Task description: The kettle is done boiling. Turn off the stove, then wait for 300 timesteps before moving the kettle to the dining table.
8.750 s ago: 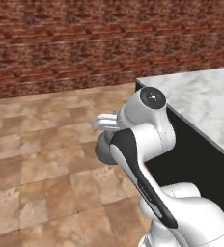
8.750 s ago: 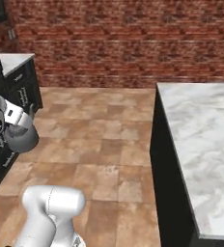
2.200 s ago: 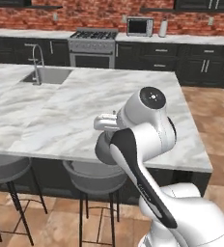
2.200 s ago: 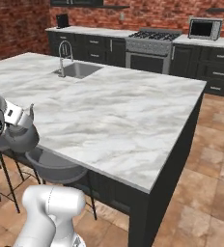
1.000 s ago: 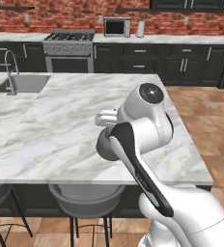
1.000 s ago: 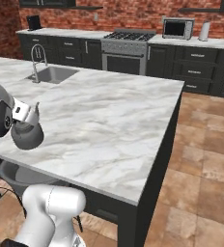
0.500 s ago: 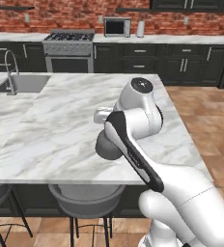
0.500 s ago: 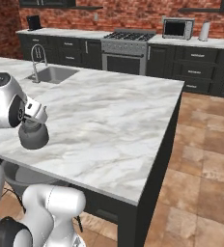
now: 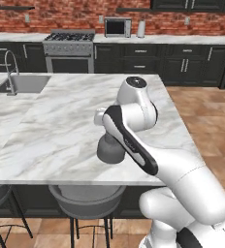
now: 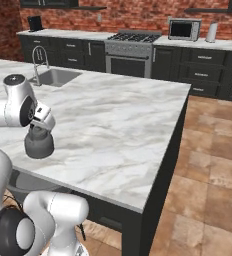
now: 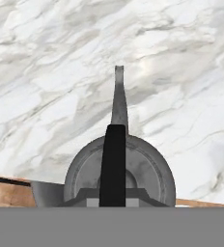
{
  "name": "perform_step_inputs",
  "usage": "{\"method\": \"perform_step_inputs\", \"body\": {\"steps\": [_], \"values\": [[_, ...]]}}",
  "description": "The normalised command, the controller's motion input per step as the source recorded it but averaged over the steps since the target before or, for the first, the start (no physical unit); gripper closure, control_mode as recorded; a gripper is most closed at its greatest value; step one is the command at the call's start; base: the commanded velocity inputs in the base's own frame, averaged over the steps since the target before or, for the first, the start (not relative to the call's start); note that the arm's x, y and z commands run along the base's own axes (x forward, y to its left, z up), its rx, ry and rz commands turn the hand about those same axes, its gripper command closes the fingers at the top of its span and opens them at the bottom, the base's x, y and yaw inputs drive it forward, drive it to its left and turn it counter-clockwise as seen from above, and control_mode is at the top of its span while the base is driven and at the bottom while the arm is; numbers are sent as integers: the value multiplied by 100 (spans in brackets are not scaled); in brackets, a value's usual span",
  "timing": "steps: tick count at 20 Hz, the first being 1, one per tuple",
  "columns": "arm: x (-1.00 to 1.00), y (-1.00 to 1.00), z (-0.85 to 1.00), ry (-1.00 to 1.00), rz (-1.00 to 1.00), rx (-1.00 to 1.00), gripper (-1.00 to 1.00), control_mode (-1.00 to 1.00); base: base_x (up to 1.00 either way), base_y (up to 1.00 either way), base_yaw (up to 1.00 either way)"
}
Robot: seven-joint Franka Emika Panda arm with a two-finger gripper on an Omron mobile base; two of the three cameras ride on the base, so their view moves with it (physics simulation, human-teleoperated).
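**Kettle held over the near edge of the marble island**

In the left base view, the small grey kettle (image 9: 110, 149) sat at the near edge of the dining table (image 9: 61, 126), the big white marble island serving as the desk. The white arm bent over it from the right, and the gripper (image 9: 106, 131) came down onto the top of the kettle. A round grey stool (image 9: 88, 201) stood just below the edge. Far behind, the stove (image 9: 69, 49) stood against the brick wall, with a microwave (image 9: 117, 27) to its right, and a sink with a faucet (image 9: 8, 72) was set into the island at the left.

In the right base view, the kettle (image 10: 39, 143) appeared near the left front edge of the island top (image 10: 118, 125), under the gripper (image 10: 38, 129). Whether its base touched the marble could not be told. The stove (image 10: 131, 51) was well apart, across the room.

In the hand view, the kettle (image 11: 147, 169) was seen from above, its spout pointing up the picture over the marble (image 11: 51, 72). The gripper (image 11: 114, 200) was clenched on the dark upright handle (image 11: 114, 164).
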Motion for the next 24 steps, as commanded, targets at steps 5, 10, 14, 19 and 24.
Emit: {"method": "perform_step_inputs", "body": {"steps": [5, 10, 14, 19, 24], "values": [[15, -7, -35, 2, 0, 0, 100, -100, 0, 0, 0], [25, 0, -27, 0, 0, -2, 100, -100, 0, 0, 0], [33, 0, -23, 0, 0, -2, 100, -100, 0, 0, 0], [39, 0, -18, 2, 0, -1, 100, -100, 0, 0, 0], [41, 0, -20, 3, 0, 0, 100, -100, 0, 0, 0]]}}
